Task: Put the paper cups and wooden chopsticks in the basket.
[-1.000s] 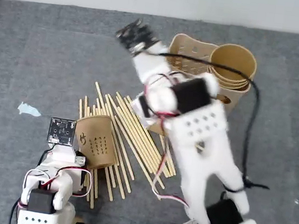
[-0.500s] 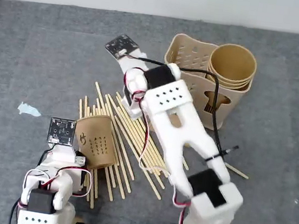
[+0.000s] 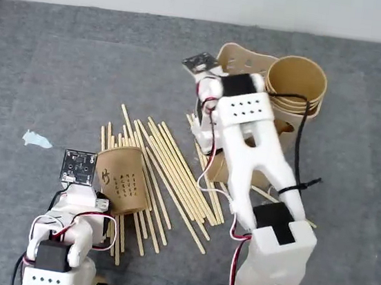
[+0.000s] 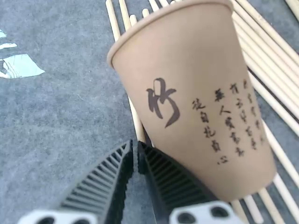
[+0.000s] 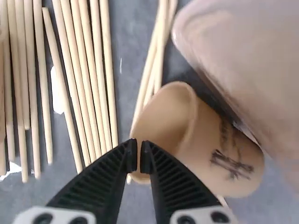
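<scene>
The basket (image 3: 237, 59) holds stacked cups (image 3: 296, 82); chopsticks (image 3: 173, 172) lie on the table (image 3: 61, 64), slanting far-left to near-right. One cup (image 3: 122, 179) lies across them, rim away from the left gripper (image 4: 138, 156) — fingers (image 4: 107, 177) closed, empty — and a second cup (image 5: 201, 135) lies sideways beside the basket, by the right gripper (image 5: 138, 156), also closed on nothing.

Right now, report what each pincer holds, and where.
Left pincer: nothing. Right pincer: shut at the rim of the fallen paper cup; a hold cannot be told.

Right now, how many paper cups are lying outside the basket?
2. One cup lies on the chopsticks by the left gripper; the other cup lies beside the basket, under the right gripper. The right arm may hide more.
</scene>
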You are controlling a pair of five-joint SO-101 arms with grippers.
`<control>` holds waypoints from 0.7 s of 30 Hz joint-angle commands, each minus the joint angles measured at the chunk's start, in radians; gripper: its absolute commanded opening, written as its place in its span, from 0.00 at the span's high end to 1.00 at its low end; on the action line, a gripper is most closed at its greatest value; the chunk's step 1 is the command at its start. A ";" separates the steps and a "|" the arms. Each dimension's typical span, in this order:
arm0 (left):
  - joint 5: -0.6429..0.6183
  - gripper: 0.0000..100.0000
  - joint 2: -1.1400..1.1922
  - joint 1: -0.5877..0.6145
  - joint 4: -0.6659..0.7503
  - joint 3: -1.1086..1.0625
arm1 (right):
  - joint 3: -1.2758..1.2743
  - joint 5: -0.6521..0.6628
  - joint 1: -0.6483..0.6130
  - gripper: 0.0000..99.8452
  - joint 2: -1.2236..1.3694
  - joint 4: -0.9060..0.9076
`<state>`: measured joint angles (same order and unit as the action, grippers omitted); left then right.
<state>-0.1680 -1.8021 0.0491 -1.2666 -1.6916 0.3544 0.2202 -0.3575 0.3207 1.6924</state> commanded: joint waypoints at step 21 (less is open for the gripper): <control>-0.008 0.99 -0.017 -0.005 0.005 0.008 | -0.058 0.049 -0.045 0.81 -0.263 0.096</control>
<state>-0.1680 -1.8021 0.0491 -1.2666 -1.6916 0.3099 0.2892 -0.3821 0.1089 1.7538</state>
